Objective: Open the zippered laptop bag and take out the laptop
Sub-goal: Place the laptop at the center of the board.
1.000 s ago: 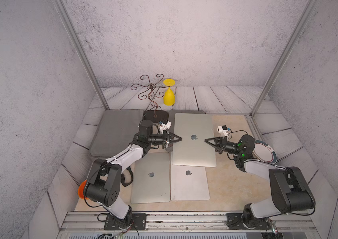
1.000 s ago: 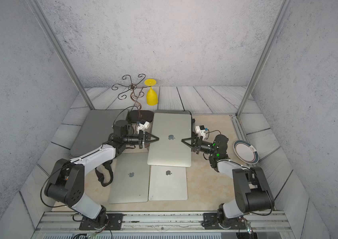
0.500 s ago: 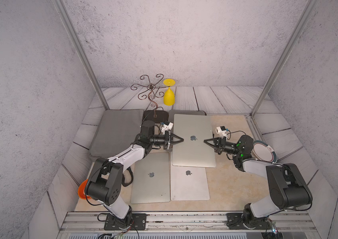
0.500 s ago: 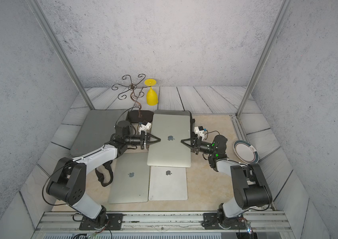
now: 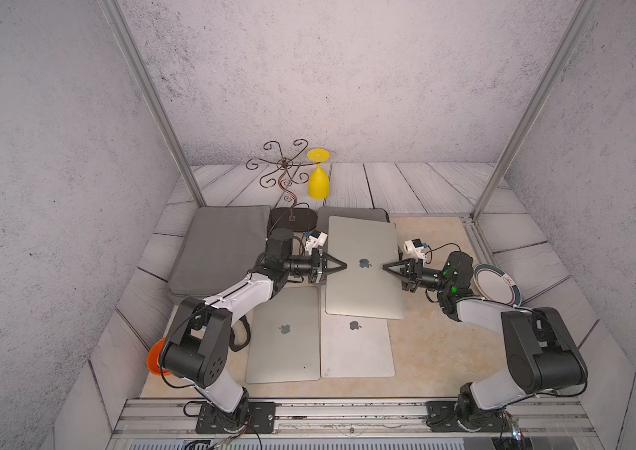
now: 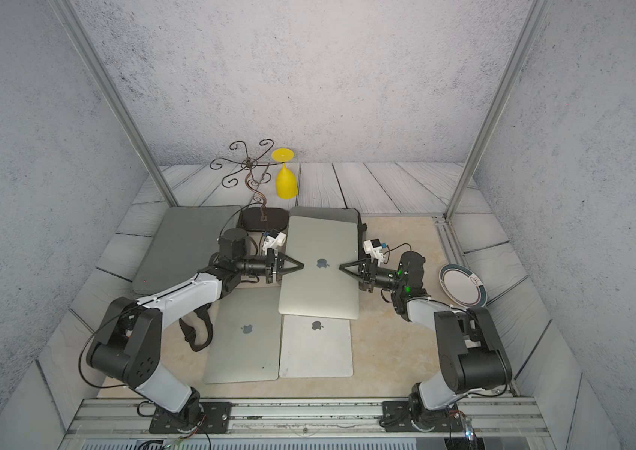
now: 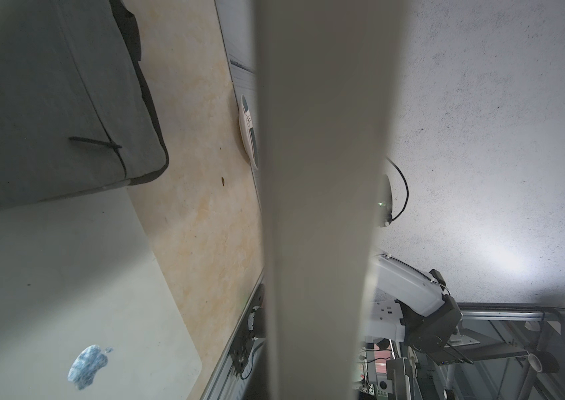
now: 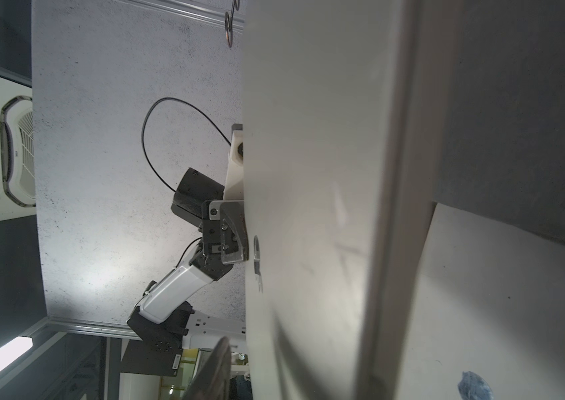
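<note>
Speckled grey walls box in a beige mat (image 5: pixel 433 343). Behind the wrist of the left gripper (image 5: pixel 341 266) lies a flat grey case (image 5: pixel 223 249), partly covered by the arm. That gripper is clamped on the left edge of the silver laptop (image 5: pixel 363 284), which is held off the mat. The right wrist view shows one of its fingers (image 8: pixel 234 242) pressed on the lid (the lower finger is hidden beneath). From the left wrist the laptop (image 7: pixel 322 173) is only a blurred band.

Beyond both grippers, on the far side, the grey bag (image 5: pixel 351 213) shows from under the laptop's far end, mostly covered. On the near side two more laptops (image 5: pixel 283 335) lie flat.

The right gripper (image 5: pixel 385 267) meets the laptop's right edge. Whether it pinches or hangs loose cannot be told. Behind its wrist sits a plate (image 5: pixel 497 284), its edge overlapped by the arm.
</note>
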Tool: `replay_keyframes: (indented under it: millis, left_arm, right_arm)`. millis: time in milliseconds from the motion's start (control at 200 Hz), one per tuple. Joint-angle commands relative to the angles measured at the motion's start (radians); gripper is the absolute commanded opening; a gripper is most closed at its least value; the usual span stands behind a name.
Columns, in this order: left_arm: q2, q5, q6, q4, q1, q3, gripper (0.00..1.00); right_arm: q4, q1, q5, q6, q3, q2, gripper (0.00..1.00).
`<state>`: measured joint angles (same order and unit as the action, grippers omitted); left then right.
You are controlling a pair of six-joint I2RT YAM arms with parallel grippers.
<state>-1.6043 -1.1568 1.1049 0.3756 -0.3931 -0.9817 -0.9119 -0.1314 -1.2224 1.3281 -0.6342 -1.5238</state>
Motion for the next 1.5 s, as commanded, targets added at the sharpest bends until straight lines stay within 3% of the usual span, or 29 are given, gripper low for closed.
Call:
replay_keyframes:
  millis: [0, 70, 165, 235, 495, 751, 1026, 1191, 1366, 1491]
  left_arm:
    - [0.066, -0.006, -0.031, 0.063, 0.003, 0.01, 0.0]
    - [0.076, 0.008, -0.037, 0.065, 0.003, 0.033, 0.0]
    - [0.097, 0.033, -0.028, 0.109, 0.002, 0.084, 0.0]
    - [0.107, 0.056, -0.004, 0.161, -0.005, 0.121, 0.0]
    - [0.112, 0.113, -0.004, 0.226, -0.076, 0.202, 0.0]
    - [0.064, 0.196, 0.031, 0.316, -0.209, 0.237, 0.0]
    - [-0.023, 0.282, 0.075, 0.439, -0.345, 0.231, 0.0]
    - [-0.082, 0.368, 0.119, 0.527, -0.435, 0.244, 0.0]
    - [-0.088, 0.48, 0.101, 0.487, -0.518, 0.25, 0.0]
    - [-0.125, 0.565, 0.154, 0.519, -0.553, 0.252, 0.0]
  right_arm:
    - [0.151, 0.05, -0.012, -0.174, -0.034, 0.095, 0.52]
    - [0.439, 0.087, 0.036, -0.4, -0.06, 0.169, 0.59]
    - [1.066, 0.097, 0.245, -0.855, -0.188, 0.289, 0.69]
    - [1.244, 0.112, 0.321, -0.972, -0.256, 0.317, 0.72]
    - [1.347, 0.137, 0.361, -1.011, -0.31, 0.361, 0.75]
    - [1.417, 0.136, 0.449, -1.052, -0.308, 0.413, 0.85]
    - [1.485, 0.136, 0.539, -1.063, -0.334, 0.424, 0.88]
    - [1.501, 0.136, 0.557, -1.078, -0.341, 0.401, 0.88]
    - [1.474, 0.136, 0.55, -1.055, -0.339, 0.383, 0.88]
    - [1.466, 0.136, 0.553, -1.034, -0.338, 0.383, 0.88]
